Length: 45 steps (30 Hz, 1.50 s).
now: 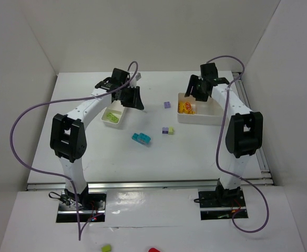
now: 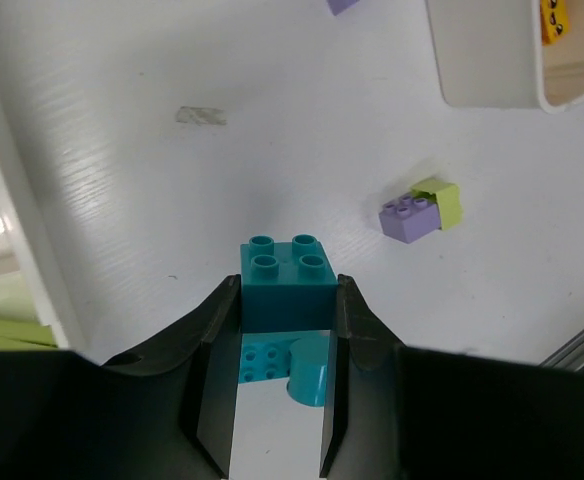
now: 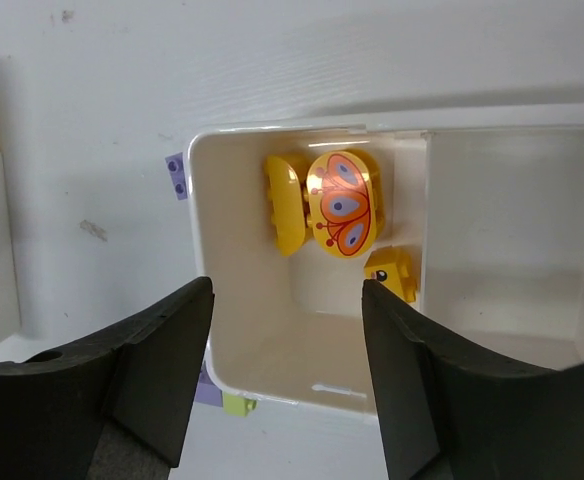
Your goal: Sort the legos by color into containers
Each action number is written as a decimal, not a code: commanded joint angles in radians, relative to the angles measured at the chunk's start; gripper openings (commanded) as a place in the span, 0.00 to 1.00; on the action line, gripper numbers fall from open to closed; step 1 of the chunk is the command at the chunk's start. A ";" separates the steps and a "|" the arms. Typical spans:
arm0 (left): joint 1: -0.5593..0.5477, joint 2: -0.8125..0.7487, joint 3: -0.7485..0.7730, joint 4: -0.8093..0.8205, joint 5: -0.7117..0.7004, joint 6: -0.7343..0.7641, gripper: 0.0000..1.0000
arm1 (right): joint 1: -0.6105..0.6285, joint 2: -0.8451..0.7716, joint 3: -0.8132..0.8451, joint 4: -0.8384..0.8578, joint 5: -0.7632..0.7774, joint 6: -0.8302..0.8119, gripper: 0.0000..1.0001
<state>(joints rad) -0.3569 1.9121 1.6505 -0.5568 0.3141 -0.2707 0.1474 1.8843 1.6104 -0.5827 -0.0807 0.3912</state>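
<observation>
My left gripper (image 1: 134, 98) (image 2: 288, 290) is shut on a teal four-stud brick (image 2: 288, 268) and holds it above the table, beside the left white tray (image 1: 114, 124). That tray holds pale green pieces (image 1: 110, 116). Cyan bricks (image 1: 141, 138) (image 2: 310, 372) lie on the table. My right gripper (image 1: 200, 90) (image 3: 287, 295) is open and empty over the left compartment of the right white tray (image 1: 206, 119) (image 3: 242, 330). That compartment holds yellow pieces (image 1: 186, 108), one with an orange butterfly print (image 3: 342, 205).
A purple brick (image 1: 167, 105) (image 3: 175, 175) lies on the table left of the right tray. A purple brick joined to a pale green one (image 1: 167, 130) (image 2: 420, 212) lies in the middle. White walls enclose the table on three sides.
</observation>
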 commanded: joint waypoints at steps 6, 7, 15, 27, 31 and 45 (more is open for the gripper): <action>0.021 0.007 0.032 -0.032 -0.018 -0.022 0.00 | 0.015 -0.115 -0.047 0.087 0.024 0.003 0.70; 0.021 0.007 0.020 -0.032 -0.018 -0.022 0.00 | 0.026 -0.125 -0.056 0.087 0.024 -0.006 0.72; 0.021 -0.002 0.020 -0.023 -0.032 -0.022 0.00 | 0.035 -0.154 -0.075 0.058 0.052 -0.015 0.78; 0.136 0.090 0.158 -0.106 -0.268 -0.096 0.00 | 0.035 -0.181 -0.084 0.049 0.061 -0.015 0.79; 0.136 0.090 0.169 -0.095 -0.173 -0.074 0.00 | 0.035 -0.192 -0.093 0.049 0.070 -0.006 0.79; -0.099 0.275 0.455 0.014 0.328 -0.145 0.00 | -0.101 -0.244 -0.155 -0.051 0.162 0.094 0.70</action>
<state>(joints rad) -0.4309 2.1407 2.0315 -0.5915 0.5091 -0.3714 0.0811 1.6932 1.4651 -0.6140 0.0906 0.4591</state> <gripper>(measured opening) 0.382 0.713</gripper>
